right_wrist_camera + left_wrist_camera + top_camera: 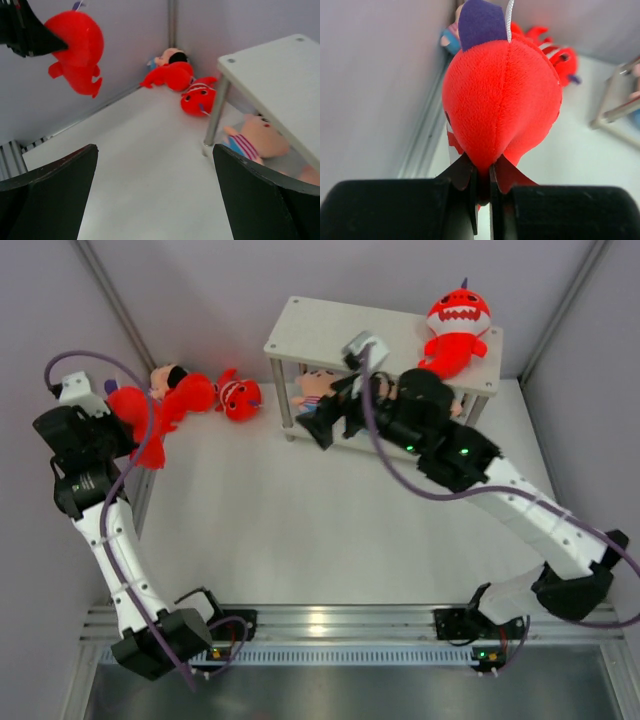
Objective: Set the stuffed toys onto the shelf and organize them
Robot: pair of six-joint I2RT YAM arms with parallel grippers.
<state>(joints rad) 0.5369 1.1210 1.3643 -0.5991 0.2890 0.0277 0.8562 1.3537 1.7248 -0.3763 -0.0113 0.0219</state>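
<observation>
Bright, even light casts soft shadows, and the red shark (500, 100) right against the left end effector (482, 175) is slightly blurred.

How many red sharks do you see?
4 red sharks: one atop the shelf, one in the left pincer, two on the table at back left. The right arm may hide more.
</observation>
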